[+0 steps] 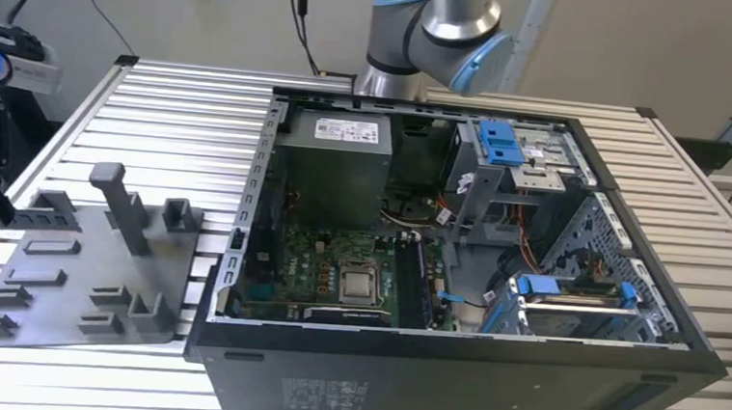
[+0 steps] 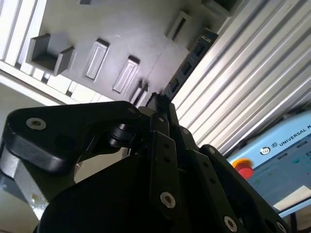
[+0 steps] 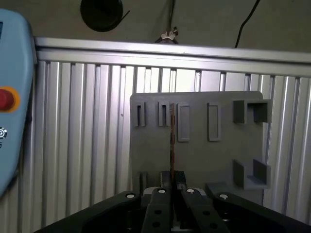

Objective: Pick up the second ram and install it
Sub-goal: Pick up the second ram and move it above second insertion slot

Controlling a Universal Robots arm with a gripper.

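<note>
Counted on the slatted table (image 1: pixel 180 105): one open computer case (image 1: pixel 458 371), one grey fixture tray (image 1: pixel 78 277), one arm (image 1: pixel 436 26) rising from beyond the table's far edge. Tray set near the table edge at the exterior view's left, case beside it toward the middle. Inside the case, two sets of blue plastic clips (image 1: pixel 506 142), one near the far wall and one near the front corner at the exterior view's right.

In the first wrist view, one gripper (image 3: pixel 171 177) recorded over the tray, fingers pressed together with only a stick's thickness between them. Pinched there: the second ram (image 3: pixel 171 141), one stick, seen edge-on as a thin line running straight out from the fingertips. Lined up over the tray face between two of a row of four narrow slots (image 3: pixel 214 121) along one tray edge (contact with the tray cannot be judged). Two blocky brackets (image 3: pixel 250 111) noted toward one corner of the tray.

One control pendant (image 3: pixel 12 97) with a red button (image 3: pixel 6 99) lying on the slats beside the tray.
</note>
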